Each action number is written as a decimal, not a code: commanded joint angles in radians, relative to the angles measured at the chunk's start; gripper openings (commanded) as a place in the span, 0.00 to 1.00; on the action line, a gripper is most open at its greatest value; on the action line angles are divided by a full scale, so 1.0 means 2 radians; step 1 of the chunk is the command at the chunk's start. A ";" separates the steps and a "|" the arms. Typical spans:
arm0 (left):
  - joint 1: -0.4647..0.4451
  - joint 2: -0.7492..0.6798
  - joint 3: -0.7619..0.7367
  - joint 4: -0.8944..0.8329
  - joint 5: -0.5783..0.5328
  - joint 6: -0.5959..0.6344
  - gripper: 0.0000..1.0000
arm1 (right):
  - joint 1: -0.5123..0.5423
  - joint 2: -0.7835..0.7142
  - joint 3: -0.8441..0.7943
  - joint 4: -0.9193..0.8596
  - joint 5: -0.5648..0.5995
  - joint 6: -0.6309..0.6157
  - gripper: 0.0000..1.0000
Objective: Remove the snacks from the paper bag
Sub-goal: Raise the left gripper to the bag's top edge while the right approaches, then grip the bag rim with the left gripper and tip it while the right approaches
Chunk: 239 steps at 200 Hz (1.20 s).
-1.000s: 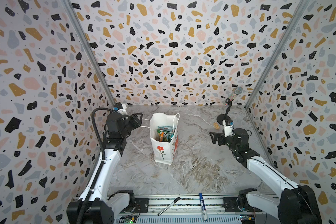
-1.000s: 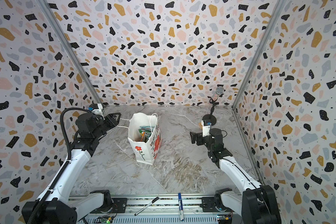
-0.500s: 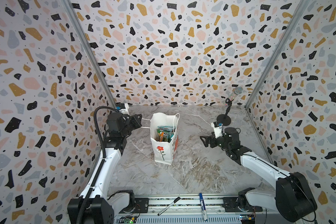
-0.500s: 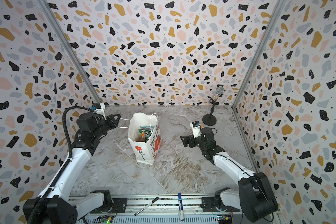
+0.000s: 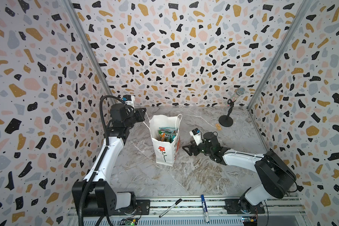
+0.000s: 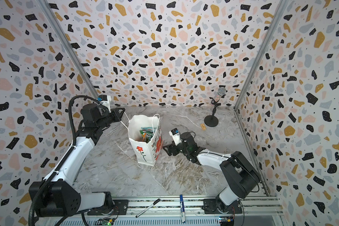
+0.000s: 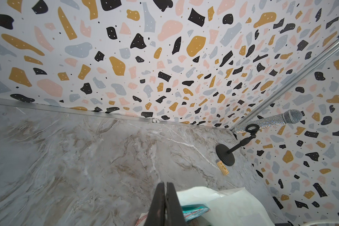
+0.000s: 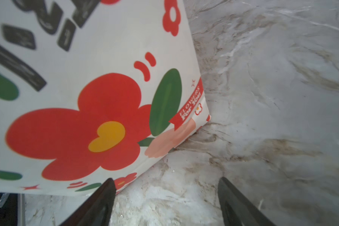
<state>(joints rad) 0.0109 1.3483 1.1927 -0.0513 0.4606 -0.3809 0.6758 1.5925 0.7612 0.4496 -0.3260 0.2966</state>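
Left claw (image 5: 144, 112) pinches handle (image 5: 146, 125) at bag's (image 5: 162, 154) ten o'clock; right claw (image 5: 185, 150) wide at three; snacks (image 5: 167, 135) look light, slippery; best pinched by an edge.

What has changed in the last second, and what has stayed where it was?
The right hand swept from the right side towards the paper bag and sank low over the table beside its base, jaws open. The left hand closed, apparently on the bag's cord handle. The bag stands upright in the same place, snacks still inside; the microphone has not moved.
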 commanded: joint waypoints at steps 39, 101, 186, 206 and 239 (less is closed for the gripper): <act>-0.003 0.055 0.128 0.007 0.030 0.027 0.00 | 0.022 0.087 0.076 0.080 0.018 0.057 0.77; -0.012 0.107 0.217 -0.012 0.057 0.046 0.00 | 0.033 0.181 0.160 0.122 0.028 0.099 0.76; -0.049 0.141 0.283 -0.077 0.044 0.098 0.00 | 0.042 0.296 0.290 0.121 0.005 0.138 0.75; -0.060 0.133 0.272 -0.078 0.037 0.103 0.00 | 0.040 0.295 0.286 0.115 0.007 0.131 0.75; -0.080 0.107 0.225 -0.059 0.014 0.106 0.00 | 0.026 0.253 0.213 0.127 0.021 0.123 0.78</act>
<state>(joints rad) -0.1154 1.6527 1.6859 -0.2909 0.4957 -0.1917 0.7471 2.1914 1.2751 0.6907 -0.2989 0.5541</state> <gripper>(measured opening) 0.047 0.770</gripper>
